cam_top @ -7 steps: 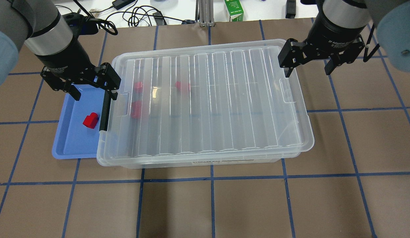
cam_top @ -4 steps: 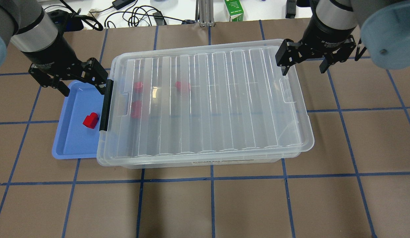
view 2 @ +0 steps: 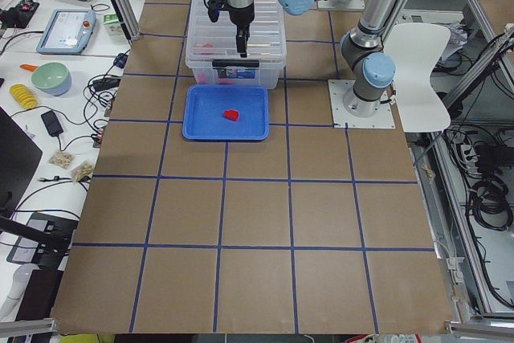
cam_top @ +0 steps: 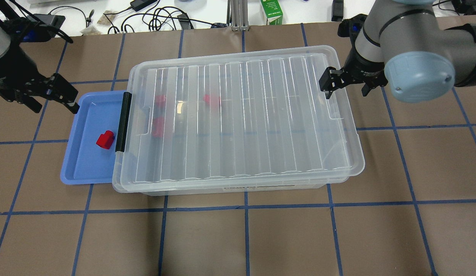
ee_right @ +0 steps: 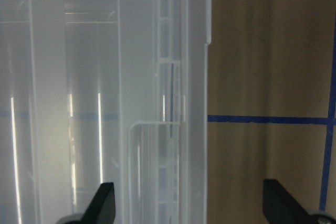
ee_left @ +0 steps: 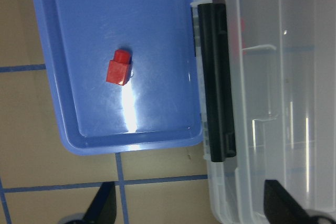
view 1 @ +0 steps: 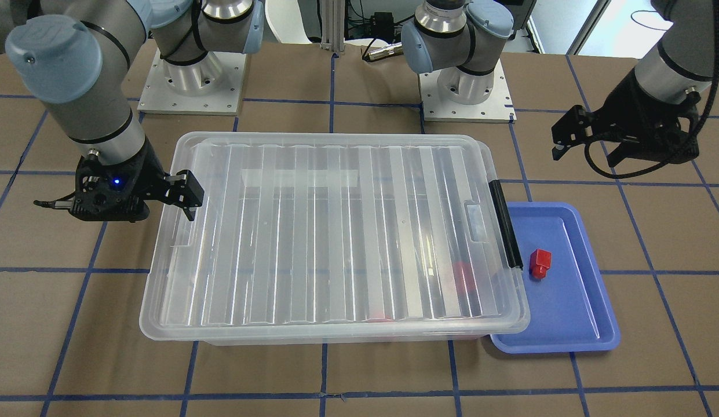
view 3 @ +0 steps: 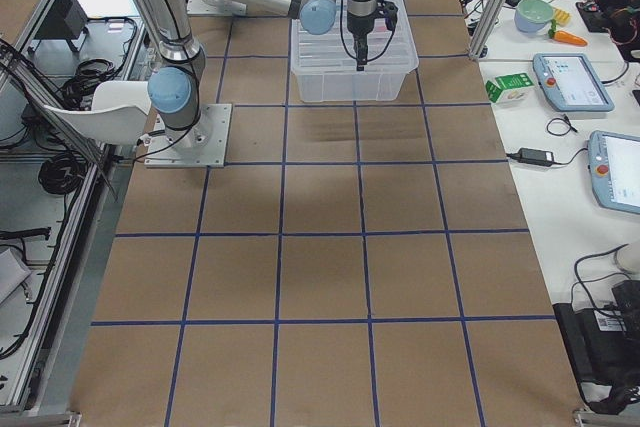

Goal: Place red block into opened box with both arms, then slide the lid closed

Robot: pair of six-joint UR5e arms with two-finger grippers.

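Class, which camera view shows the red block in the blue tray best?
Left wrist view: the red block lies large, unobstructed, stub visible, in the blue tray. Overhead and front show it smaller; exterior left, a speck; the other two, not at all.

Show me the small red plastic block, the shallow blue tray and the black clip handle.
small red plastic block [cam_top: 105, 139], overhead view, top face.
shallow blue tray [cam_top: 86, 161], overhead view, bare floor.
black clip handle [cam_top: 123, 122], overhead view, middle.

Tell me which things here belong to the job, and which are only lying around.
Belong to the job: red block, box, lid, left gripper and right gripper, both open.

Lying about: blue tray holding the block, red pieces inside the box, green carton, cables.
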